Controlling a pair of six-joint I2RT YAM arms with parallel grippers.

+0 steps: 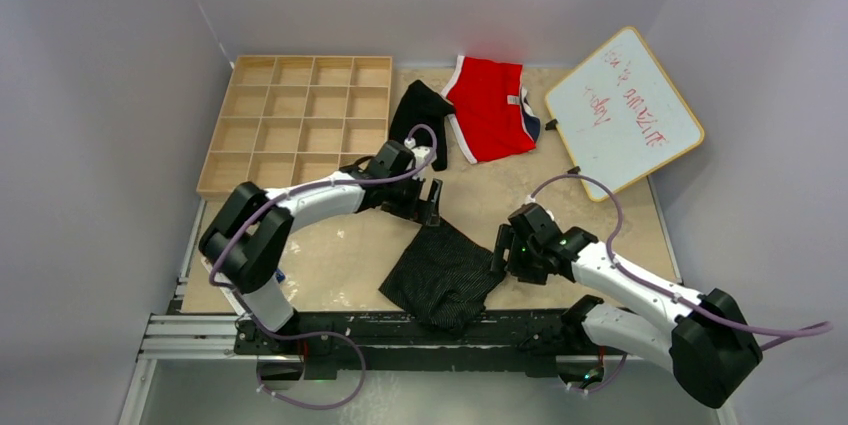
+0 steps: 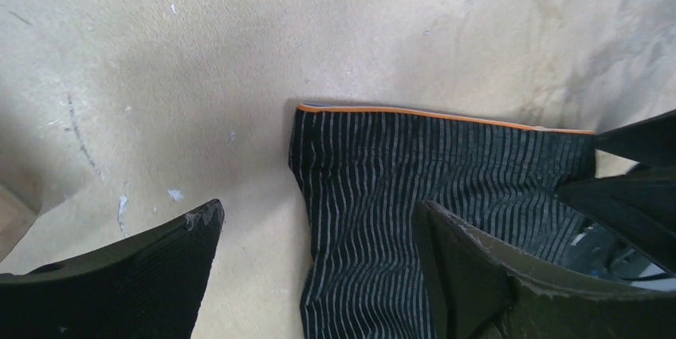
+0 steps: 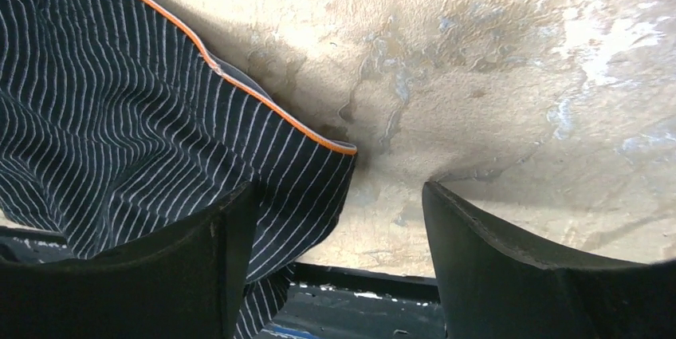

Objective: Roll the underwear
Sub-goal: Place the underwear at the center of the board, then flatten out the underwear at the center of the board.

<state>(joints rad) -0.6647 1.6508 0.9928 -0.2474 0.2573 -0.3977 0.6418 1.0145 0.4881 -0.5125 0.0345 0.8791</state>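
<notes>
A black underwear (image 1: 443,275) with fine pale stripes and an orange-trimmed edge lies spread flat near the table's front edge, its near corner hanging over it. My left gripper (image 1: 430,201) stands open over its far corner; in the left wrist view the striped cloth (image 2: 383,187) runs between the wide-apart fingers (image 2: 159,267) of that gripper (image 2: 319,219). My right gripper (image 1: 502,251) is open at the right corner, where the cloth (image 3: 119,116) lies partly under the gripper (image 3: 339,195) without being pinched. A second black underwear (image 1: 420,117) lies crumpled at the back.
A wooden grid tray (image 1: 300,120) fills the back left. Red briefs with white trim (image 1: 490,105) lie beside the crumpled black garment. A whiteboard (image 1: 622,110) leans at the back right. A black rail (image 1: 400,330) runs along the table's front edge.
</notes>
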